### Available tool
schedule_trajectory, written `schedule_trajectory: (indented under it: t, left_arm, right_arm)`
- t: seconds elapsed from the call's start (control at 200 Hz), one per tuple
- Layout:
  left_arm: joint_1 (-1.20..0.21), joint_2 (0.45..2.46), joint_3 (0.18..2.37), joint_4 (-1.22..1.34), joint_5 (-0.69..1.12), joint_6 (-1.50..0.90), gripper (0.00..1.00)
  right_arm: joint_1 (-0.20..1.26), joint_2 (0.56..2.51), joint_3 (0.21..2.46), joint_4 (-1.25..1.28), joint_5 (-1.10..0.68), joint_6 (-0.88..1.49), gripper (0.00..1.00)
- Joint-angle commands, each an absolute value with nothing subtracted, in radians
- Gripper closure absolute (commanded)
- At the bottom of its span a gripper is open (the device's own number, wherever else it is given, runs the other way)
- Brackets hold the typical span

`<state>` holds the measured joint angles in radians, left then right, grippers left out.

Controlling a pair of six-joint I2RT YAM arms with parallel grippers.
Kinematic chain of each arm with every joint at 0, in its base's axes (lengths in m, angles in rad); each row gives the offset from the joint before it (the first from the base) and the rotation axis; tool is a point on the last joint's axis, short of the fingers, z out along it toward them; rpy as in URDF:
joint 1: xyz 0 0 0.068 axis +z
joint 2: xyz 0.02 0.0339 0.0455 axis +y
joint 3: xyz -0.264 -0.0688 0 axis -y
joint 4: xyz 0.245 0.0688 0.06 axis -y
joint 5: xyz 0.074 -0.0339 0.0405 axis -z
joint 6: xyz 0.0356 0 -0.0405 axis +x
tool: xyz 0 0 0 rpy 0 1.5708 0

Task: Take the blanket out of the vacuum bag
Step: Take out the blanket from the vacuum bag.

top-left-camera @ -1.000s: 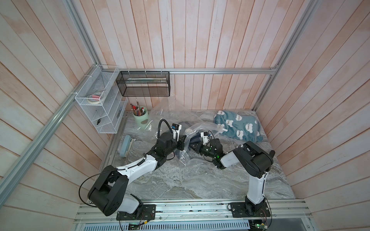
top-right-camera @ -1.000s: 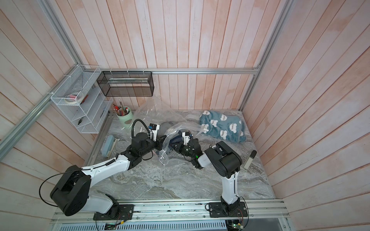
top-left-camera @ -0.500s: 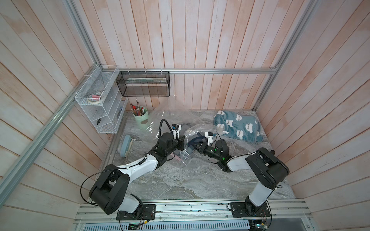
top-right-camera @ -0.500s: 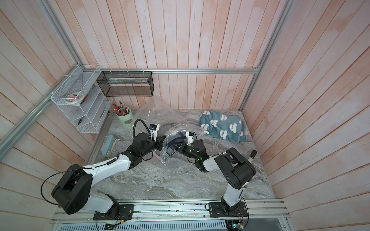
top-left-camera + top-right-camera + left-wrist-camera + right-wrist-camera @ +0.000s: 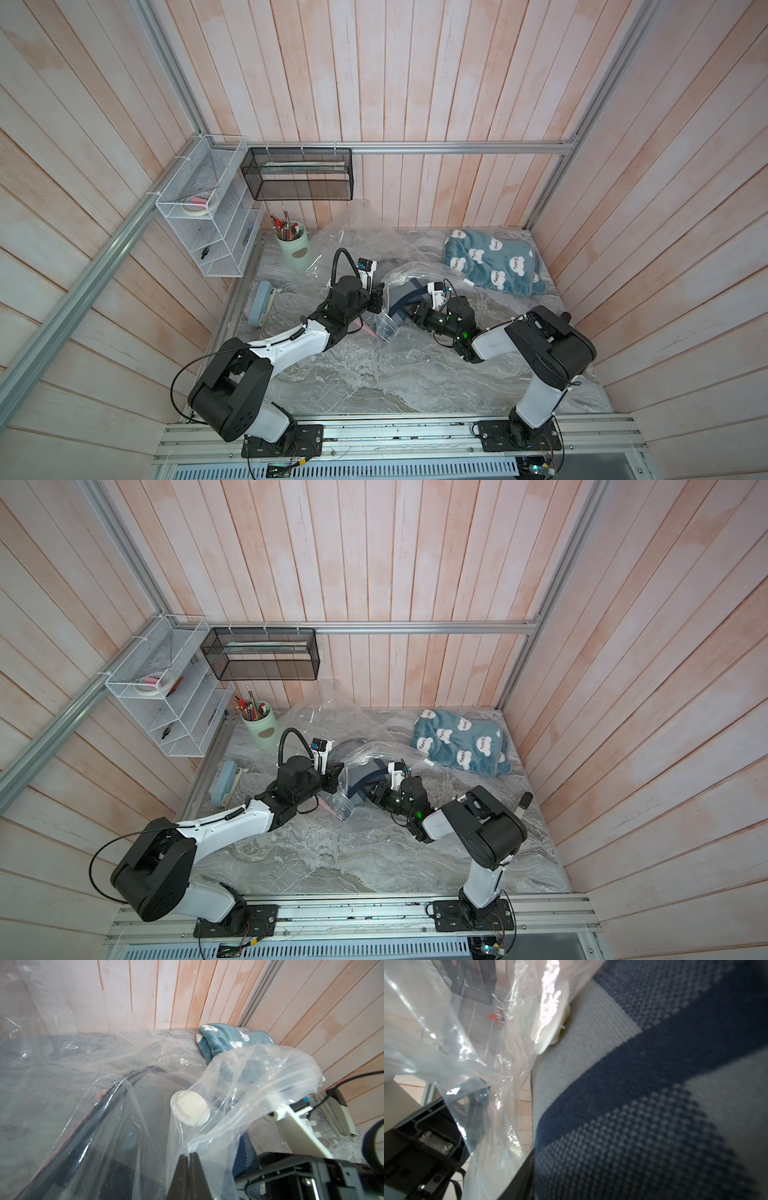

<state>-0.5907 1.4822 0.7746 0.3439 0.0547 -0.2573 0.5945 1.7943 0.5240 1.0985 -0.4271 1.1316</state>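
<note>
Left wrist view shows the left gripper (image 5: 190, 1155) clamped on the bag (image 5: 239, 1068); the right gripper (image 5: 409, 313), partly open, sits at the blanket (image 5: 654, 1105), whose tug could slip the bag free.

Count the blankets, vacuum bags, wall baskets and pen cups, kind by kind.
blankets: 2, the teal bear-print blanket and the navy-and-grey blanket in the bag
vacuum bag: 1
wall baskets: 2, the white wire rack and the black mesh basket
green pen cup: 1
total: 6
</note>
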Motion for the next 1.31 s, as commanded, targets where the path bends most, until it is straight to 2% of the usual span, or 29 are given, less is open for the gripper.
schedule_trajectory:
  t: [0.0,0.08,0.175,0.505,0.555,0.59,0.665,0.72,1.04,1.3]
  left_arm:
    - [-0.591,1.452,0.768,0.346,0.046,-0.250,1.00]
    - [-0.592,1.442,0.760,0.348,0.046,-0.249,1.00]
    - [-0.591,1.439,0.758,0.346,0.044,-0.245,1.00]
    - [-0.591,1.441,0.755,0.351,0.049,-0.252,1.00]
    - [-0.591,1.440,0.757,0.351,0.049,-0.250,1.00]
    - [-0.592,1.440,0.758,0.350,0.049,-0.251,1.00]
    - [-0.592,1.438,0.759,0.348,0.048,-0.251,1.00]
    - [-0.592,1.437,0.761,0.347,0.046,-0.249,1.00]
    - [-0.557,1.492,0.820,0.324,0.014,-0.228,1.00]
    - [-0.505,1.533,0.833,0.368,0.072,-0.233,1.00]
  right_arm:
    - [0.590,1.835,0.544,1.221,-0.436,1.156,0.43]
    - [0.590,1.849,0.550,1.249,-0.433,1.164,0.37]
    - [0.591,1.858,0.571,1.263,-0.437,1.167,0.35]
    - [0.591,1.921,0.683,1.216,-0.466,1.153,0.35]
    - [0.589,1.943,0.698,1.219,-0.475,1.159,0.38]
    - [0.590,1.960,0.707,1.227,-0.483,1.166,0.44]
    - [0.590,1.993,0.723,1.249,-0.498,1.183,0.80]
    - [0.590,2.009,0.728,1.270,-0.507,1.195,1.00]
    - [0.591,1.909,0.694,1.297,-0.531,1.233,1.00]
    - [0.590,1.789,0.733,1.150,-0.549,1.218,1.00]
